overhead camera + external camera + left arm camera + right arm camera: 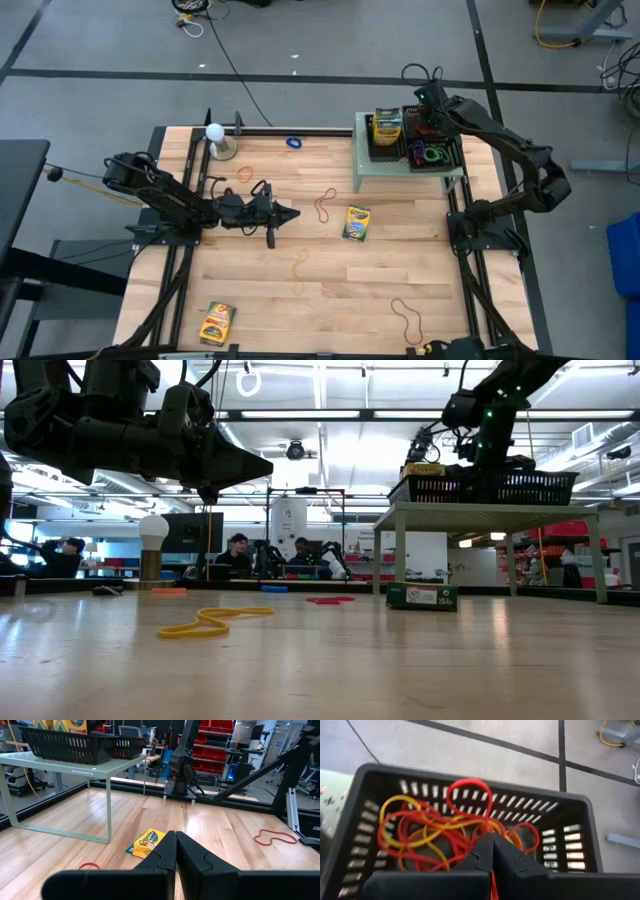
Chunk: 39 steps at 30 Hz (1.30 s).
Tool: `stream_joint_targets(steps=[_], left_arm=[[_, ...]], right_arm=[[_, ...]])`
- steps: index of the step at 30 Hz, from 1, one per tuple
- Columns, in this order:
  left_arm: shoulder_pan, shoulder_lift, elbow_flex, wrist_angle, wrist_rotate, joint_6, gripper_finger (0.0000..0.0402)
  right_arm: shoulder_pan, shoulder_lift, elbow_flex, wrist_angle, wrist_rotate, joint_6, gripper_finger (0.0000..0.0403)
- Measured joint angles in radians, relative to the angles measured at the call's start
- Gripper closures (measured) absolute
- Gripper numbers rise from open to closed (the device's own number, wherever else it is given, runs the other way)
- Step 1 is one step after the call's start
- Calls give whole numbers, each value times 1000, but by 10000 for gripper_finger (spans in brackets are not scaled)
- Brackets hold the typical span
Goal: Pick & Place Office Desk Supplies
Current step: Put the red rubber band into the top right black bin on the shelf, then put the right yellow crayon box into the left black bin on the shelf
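A white ball (pixel 214 131) on a stand sits at the back left corner of the table.

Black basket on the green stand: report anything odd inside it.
Nothing damaged. The right claw is shut among tangled red and yellow rubber bands piled in the black basket, one red loop sticking up.

Overhead camera looks down; low one level (both see the table (pixel 300 300)).

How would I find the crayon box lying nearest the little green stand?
Start at the pale green stand at the table's far right, which carries the black baskets. Just in front of it, flat on the wood, lies a yellow-green crayon box. The other loose box lies away by the near edge.
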Motion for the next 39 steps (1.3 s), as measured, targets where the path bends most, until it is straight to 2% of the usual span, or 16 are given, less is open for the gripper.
stream_joint_targets(steps=[7, 13, 17, 24, 28, 30, 33, 35, 39], left_arm=[[0, 0, 0, 0, 0, -1, 390], [0, 0, 0, 0, 0, -3, 390], [0, 0, 0, 0, 0, 1, 390], [0, 0, 0, 0, 0, 2, 390], [0, 0, 0, 0, 0, 3, 390], [0, 0, 0, 0, 0, 4, 390], [0, 0, 0, 0, 0, 9, 390], [0, 0, 0, 0, 0, 10, 390], [0, 0, 0, 0, 0, 6, 390]], right_arm=[[0, 0, -54, 89, -9, -21, 397], [-6, -6, -56, 79, -88, -20, 400], [-5, -42, -56, 80, -81, -5, 400], [-6, -198, -56, 79, -34, -1, 399], [33, -330, -56, 58, -85, -13, 400], [107, -387, -56, 30, -119, -14, 401], [301, -445, -56, -36, -119, 27, 401], [482, -455, -56, -66, -75, 89, 401], [864, -431, -106, -9, 94, 213, 402]])
